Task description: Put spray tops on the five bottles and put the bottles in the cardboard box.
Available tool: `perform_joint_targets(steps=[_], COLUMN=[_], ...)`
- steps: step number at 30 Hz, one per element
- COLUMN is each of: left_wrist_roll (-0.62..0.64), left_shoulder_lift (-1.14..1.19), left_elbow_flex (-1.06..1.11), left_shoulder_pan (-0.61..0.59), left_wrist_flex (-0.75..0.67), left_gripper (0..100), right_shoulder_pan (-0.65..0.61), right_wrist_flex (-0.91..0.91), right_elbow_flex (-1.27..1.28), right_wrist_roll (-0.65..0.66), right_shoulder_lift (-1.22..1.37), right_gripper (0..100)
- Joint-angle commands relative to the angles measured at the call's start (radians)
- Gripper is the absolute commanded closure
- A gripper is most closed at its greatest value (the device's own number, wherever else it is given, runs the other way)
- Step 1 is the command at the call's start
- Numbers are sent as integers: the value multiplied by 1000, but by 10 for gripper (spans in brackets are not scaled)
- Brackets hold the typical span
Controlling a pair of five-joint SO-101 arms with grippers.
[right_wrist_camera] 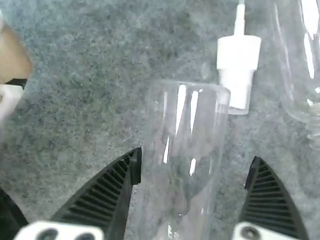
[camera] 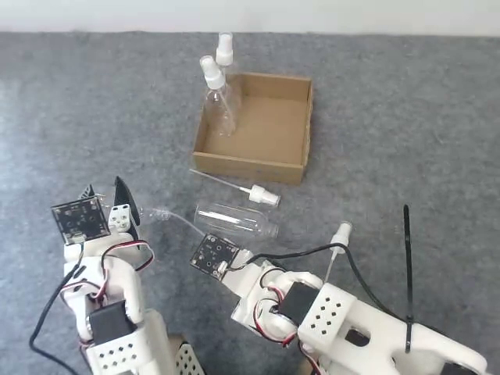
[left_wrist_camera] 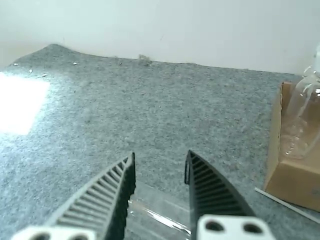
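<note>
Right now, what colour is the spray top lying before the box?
Spray top: white, best in the high view.

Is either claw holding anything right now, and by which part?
Only the left claw holds something. The right claw stands open astride a clear bottle, fingers clear of its sides; the left claw is part shut on a second bottle.

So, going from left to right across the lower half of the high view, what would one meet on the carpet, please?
left pincer → clear bottle lying on its side → the spray top farthest to the right → black strap
</note>
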Motion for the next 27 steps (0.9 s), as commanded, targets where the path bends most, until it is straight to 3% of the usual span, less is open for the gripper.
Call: perform_joint_targets(steps=[1,9,15,23,27], left_wrist_roll=[12,12,12,12,12], left_shoulder_lift=[-17,-17,-17,-17,-17], left_elbow_flex=[-5,-5,-5,-5,-5], left_shoulder_pan=[-6,-6,-6,-6,-6], left_wrist_flex=[-28,-28,-28,-28,-28], left_gripper=[848,848,848,848,848], right_shoulder_pan=[-4,-1,8,142,182], right_wrist_flex=[-5,-12,15,67,73], right_elbow_flex=[-5,-14,-46,-143,-190], right_wrist_roll=[17,18,9,3,-129], right_shoulder_lift=[-31,-44,-45,-47,-47], right_gripper=[707,852,854,854,854])
